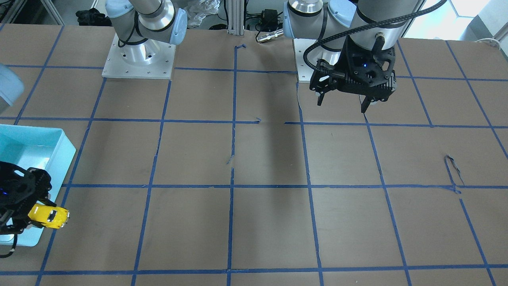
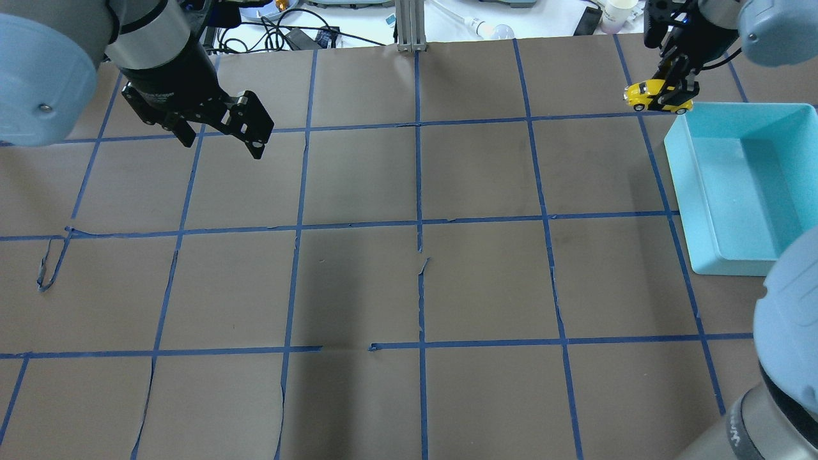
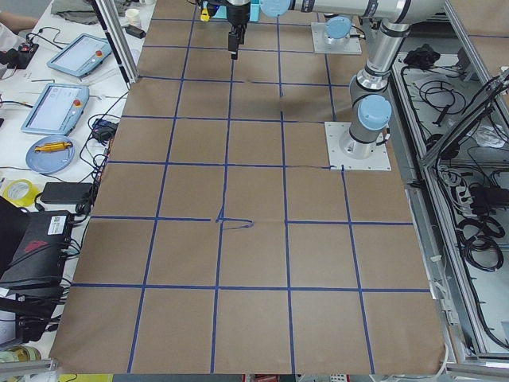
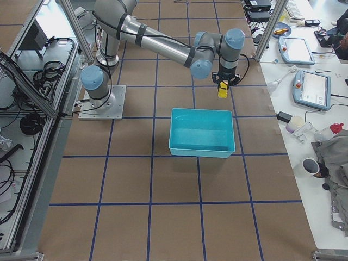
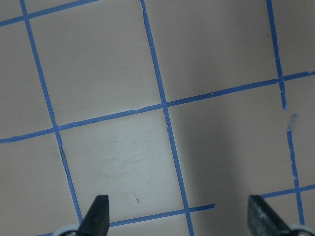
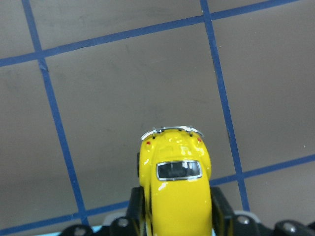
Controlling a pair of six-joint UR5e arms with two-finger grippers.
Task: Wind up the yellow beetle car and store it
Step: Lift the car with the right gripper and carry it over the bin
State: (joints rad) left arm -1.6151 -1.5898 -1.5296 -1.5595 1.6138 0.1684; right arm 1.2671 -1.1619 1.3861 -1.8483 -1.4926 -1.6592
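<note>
Yellow beetle car (image 6: 174, 196) hangs clamped in the right gripper (image 2: 668, 96) at eleven o'clock off the teal bin (image 2: 735, 265) seen overhead, likely poised for storing; left gripper (image 2: 223, 145) hovers spread, empty.

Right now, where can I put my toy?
The middle of the table, between the left claw and the blue bin, is bare; the bin is empty too. Crowded at its far corner: the right claw holds the yellow beetle car.
</note>
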